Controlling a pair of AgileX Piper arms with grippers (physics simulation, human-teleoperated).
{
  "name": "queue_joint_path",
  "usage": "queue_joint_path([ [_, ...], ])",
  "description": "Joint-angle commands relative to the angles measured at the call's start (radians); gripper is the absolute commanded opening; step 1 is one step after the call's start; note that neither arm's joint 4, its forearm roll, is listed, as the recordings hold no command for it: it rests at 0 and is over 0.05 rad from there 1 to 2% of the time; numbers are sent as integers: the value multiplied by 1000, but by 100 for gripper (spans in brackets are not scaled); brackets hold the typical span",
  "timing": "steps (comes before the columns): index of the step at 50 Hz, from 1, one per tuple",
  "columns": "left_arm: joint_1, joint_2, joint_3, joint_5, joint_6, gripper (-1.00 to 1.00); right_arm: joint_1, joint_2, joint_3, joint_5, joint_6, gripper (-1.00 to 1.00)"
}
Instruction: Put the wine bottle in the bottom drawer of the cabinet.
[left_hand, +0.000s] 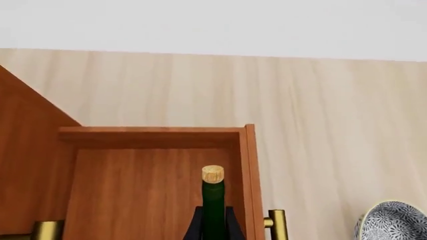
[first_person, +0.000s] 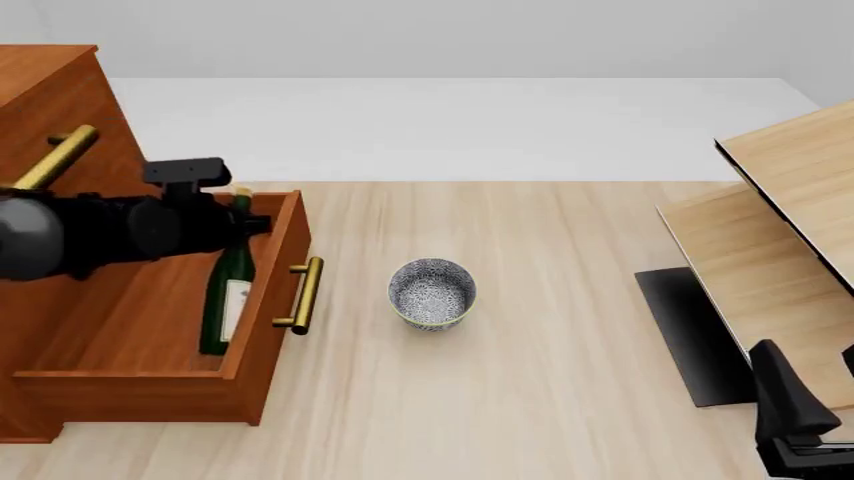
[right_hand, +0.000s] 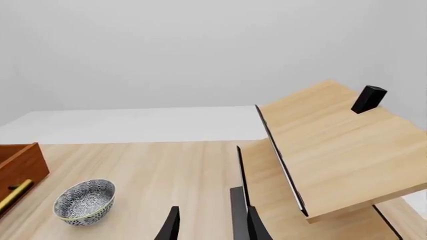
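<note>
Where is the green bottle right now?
In the front view, the wine bottle is on the left, inside the open bottom drawer, held by the left gripper.

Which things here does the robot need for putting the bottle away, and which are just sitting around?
Needed:
wine bottle, held by the left gripper
bottom drawer, pulled open
cabinet

Just sitting around:
speckled bowl on the table
pale wood furniture
right gripper, holding nothing

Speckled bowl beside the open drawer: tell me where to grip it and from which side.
Pinch the rim of the speckled bowl from straight above, one finger inside and one outside. It sits upright and open-topped on the table, its rounded wall likely too wide to span. The right gripper, open and empty, has the clearer approach.
</note>
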Motion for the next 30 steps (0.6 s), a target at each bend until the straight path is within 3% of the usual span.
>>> queue_joint_path([
  [1, 6, 78, 18, 15, 32, -100, -5, 0, 0, -1, 1, 100],
  [27, 13, 98, -38, 30, 48, -100, -12, 0, 0, -3, 4, 100],
  [28, 20, 96, -36, 27, 62, 100, -12, 0, 0, -2, 3, 100],
  [30, 21, 98, -39, 28, 57, 100, -11, 0, 0, -2, 3, 100],
])
